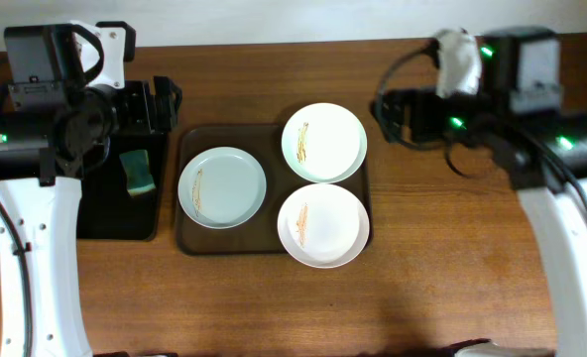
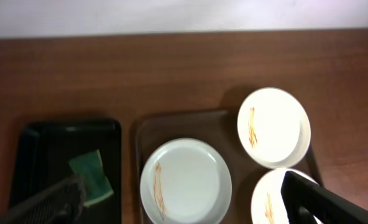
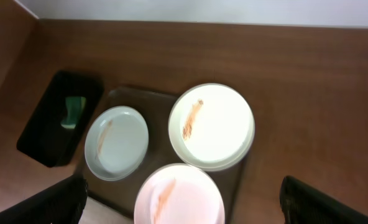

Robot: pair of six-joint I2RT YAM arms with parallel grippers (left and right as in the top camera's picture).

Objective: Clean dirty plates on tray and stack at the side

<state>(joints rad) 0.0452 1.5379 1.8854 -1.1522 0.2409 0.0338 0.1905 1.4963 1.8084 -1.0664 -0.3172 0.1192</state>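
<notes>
**Table**: brown wood; carries everything below.

**Brown tray**: dark, rounded rectangle with a raised rim, mid-table. It holds all three plates and serves as the landmark for this list.

**Black tray**: glossy and narrower, just beside the brown tray on the left arm's side. It holds one green sponge.

**Pale bluish plate**: lies in the brown tray's half nearer the black tray. A thin orange-brown streak runs along its inner left part.

**Far white plate**: lies at the brown tray's far corner on the right arm's side and overlaps the far rim. It is streaked orange-brown.

**Near white plate**: lies directly in front of the far white plate, overhanging the tray's near rim. It is streaked too.

**Sponge**: lies in the far half of the black tray, close to the wall that faces the brown tray.

**Left gripper**: fingers spread wide, empty. It is raised over the black tray's far end, off the brown tray and clear of the plates.

**Right gripper**: fingers spread wide, empty. It is raised beyond the brown tray's far corner on the right arm's side, apart from all plates.
</notes>
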